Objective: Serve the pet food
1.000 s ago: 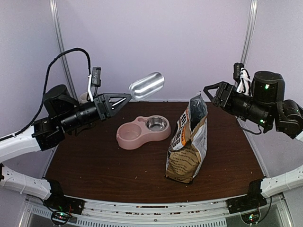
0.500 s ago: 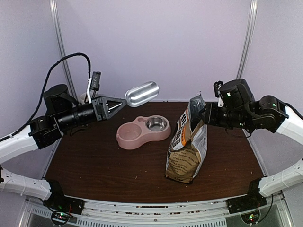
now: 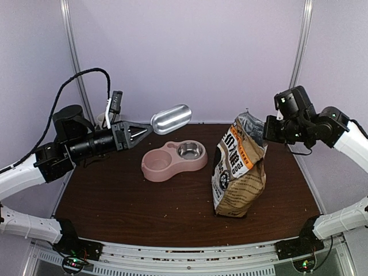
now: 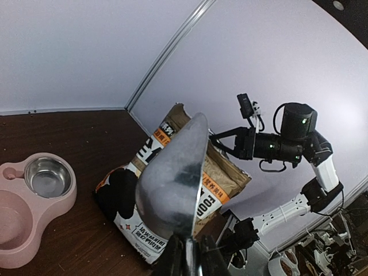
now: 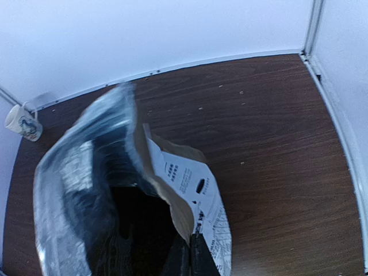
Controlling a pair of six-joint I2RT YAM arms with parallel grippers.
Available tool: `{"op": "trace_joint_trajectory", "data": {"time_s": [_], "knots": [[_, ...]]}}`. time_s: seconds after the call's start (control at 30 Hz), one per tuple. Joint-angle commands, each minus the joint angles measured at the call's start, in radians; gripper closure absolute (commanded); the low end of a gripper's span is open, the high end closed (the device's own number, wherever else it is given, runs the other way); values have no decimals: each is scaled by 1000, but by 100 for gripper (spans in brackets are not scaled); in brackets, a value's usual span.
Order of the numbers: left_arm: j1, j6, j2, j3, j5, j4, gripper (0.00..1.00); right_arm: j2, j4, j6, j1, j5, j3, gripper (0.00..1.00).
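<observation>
Tan bag (image 3: 238, 172) rim in tight right claw (image 3: 263, 130), scoop (image 3: 171, 119) in left claw (image 3: 148, 129)

L hand (image 3: 145, 129) clamped, raised mid-air, R hand (image 3: 265, 131) pinched shut

- A robotics lab test cell, not a home.
- Plain pale lilac panel walls (image 3: 184, 57) close it in on three sides, joined by bare aluminium corner posts (image 3: 72, 52).
- Two white-and-black robot arms (image 3: 20, 175) are bolted to a grey metal rail (image 3: 184, 253) at the near edge of a dark brown wood-grain table (image 3: 126, 201).
- A loose black cable (image 3: 92, 70) loops overhead.
</observation>
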Motion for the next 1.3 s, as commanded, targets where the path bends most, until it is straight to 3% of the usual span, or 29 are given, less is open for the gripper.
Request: {"op": "trace_joint_trajectory", "data": {"time_s": [0.0, 0.13, 0.23, 0.5, 0.6, 0.73, 0.97, 1.27], "knots": [[6, 6, -33, 5, -24, 15, 100, -43, -36, -162, -128, 97, 167, 100], [6, 14, -54, 0, -43, 1, 100, -17, -61, -214, -142, 109, 272, 100], [6, 19, -60, -2, -48, -12, 100, -13, -17, -190, -134, -14, 231, 100], [7, 20, -91, -54, -12, -55, 100, -55, 355, 40, 66, -260, -246, 100], [8, 16, -108, -99, 32, -68, 100, -11, 470, 108, 184, -286, -329, 100], [7, 25, -149, -162, 71, -134, 100, 92, 575, 160, 304, -288, -336, 100], [8, 7, -298, -283, 4, -276, 100, 283, 722, 210, 412, -311, -289, 100], [5, 13, -270, -314, 86, -348, 100, 243, 694, 186, 419, -250, -282, 100]]}}
